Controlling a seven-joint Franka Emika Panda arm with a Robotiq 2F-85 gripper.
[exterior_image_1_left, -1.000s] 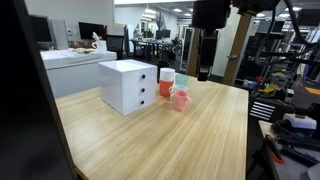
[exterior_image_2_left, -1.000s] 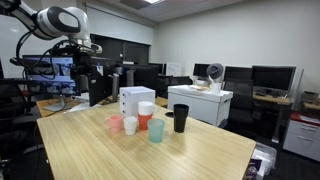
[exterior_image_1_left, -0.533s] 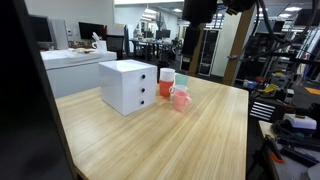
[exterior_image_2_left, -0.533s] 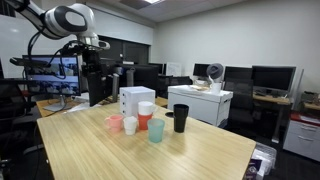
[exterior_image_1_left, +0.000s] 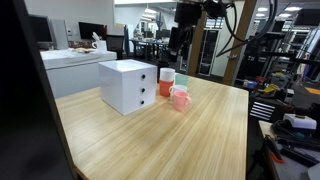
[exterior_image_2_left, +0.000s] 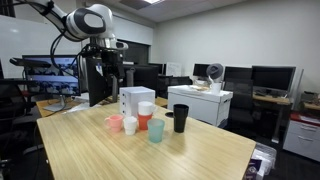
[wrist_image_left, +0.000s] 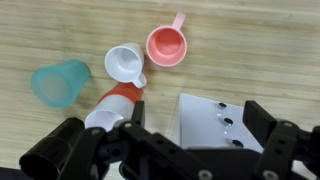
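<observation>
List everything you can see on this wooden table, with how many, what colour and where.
table: one, light wood, fills the foreground
drawer box: one, white, on the table beside the cups
pink mug: one, pink, next to the white mug
white mug: one, white, middle of the cluster
teal cup: one, teal, at the cluster's edge
red cup: one, red and white, nearest the drawer box
black cup: one, black, slightly apart from the cluster
gripper: one, black, open, high above the cups

Open-plan office: light wood table (exterior_image_1_left: 160, 140), desks (exterior_image_2_left: 205, 104), monitors (exterior_image_2_left: 272, 77), pale wall (exterior_image_2_left: 230, 35), ceiling lights (exterior_image_1_left: 150, 13).
</observation>
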